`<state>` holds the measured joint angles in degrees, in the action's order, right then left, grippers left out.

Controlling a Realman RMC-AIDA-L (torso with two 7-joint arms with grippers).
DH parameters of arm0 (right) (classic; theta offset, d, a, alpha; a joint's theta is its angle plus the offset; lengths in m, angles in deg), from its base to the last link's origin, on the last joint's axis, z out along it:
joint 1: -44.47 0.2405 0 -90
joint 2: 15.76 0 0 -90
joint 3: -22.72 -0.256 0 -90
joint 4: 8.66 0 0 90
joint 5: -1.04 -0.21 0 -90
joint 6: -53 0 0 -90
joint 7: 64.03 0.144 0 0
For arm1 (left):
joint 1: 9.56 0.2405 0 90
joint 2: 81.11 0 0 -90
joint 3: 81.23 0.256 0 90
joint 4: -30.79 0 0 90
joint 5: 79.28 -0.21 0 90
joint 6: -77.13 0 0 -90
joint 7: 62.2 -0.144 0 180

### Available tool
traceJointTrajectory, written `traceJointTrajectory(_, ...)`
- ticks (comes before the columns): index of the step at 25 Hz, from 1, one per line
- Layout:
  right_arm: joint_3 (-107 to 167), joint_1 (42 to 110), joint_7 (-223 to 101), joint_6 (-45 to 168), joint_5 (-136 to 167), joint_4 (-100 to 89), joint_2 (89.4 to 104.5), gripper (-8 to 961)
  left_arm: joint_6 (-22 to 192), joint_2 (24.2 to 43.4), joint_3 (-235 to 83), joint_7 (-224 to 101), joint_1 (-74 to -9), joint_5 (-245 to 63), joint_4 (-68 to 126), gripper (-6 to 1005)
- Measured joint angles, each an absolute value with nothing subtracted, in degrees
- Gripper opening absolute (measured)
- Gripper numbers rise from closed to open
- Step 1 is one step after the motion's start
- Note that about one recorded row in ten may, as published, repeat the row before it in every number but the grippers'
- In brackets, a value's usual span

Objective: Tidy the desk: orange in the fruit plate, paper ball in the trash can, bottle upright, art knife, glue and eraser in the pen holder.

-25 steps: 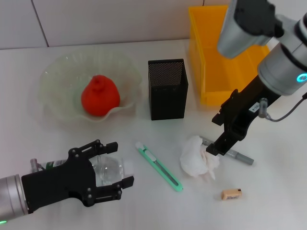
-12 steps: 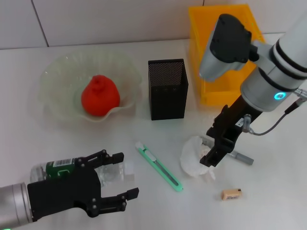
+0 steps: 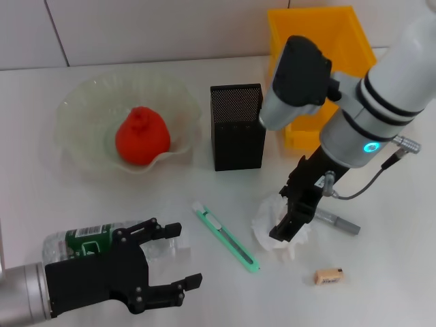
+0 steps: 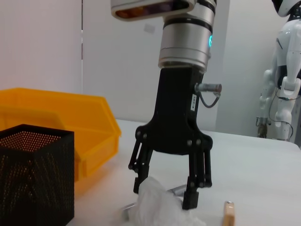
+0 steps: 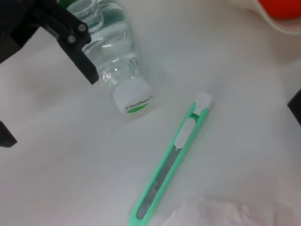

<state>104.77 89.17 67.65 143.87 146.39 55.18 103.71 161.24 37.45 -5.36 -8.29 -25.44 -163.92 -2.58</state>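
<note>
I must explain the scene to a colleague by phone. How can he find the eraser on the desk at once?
Start at the yellow bin at the back, and come forward past the right gripper over the paper ball. The eraser lies nearest the front edge, apart from everything. It is a short tan block, far smaller than the grey glue stick behind it.

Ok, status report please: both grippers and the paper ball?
Right gripper open, straddling paper ball. Left gripper open beside lying bottle. Glue stick close behind ball.
</note>
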Motion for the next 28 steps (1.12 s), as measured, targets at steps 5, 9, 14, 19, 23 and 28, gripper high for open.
traceJointTrajectory(5,108.5,90.0,68.7,141.0,146.1,52.8,103.77,803,161.2,37.45,-5.4,-8.4,-25.5,-163.9,-2.6,847)
traceJointTrajectory(9,109.0,91.0,68.7,140.0,145.5,50.4,103.83,802,161.2,37.45,-5.4,-8.6,-25.6,-163.9,-2.6,846)
traceJointTrajectory(14,109.1,91.4,68.7,139.5,145.0,49.5,103.83,802,161.1,37.43,-5.4,-8.7,-25.6,-163.9,-2.6,845)
traceJointTrajectory(19,108.9,91.6,68.5,139.3,144.8,48.5,103.75,717,161.1,37.36,-5.4,-8.7,-25.6,-163.9,-2.6,844)
traceJointTrajectory(23,108.5,91.3,68.4,139.1,144.1,48.7,103.79,650,160.9,37.28,-5.4,-8.7,-25.7,-163.9,-2.6,843)
traceJointTrajectory(28,106.9,90.5,68.7,140.1,143.4,50.3,103.73,568,160.7,37.27,-5.3,-8.7,-26.0,-163.9,-2.6,842)
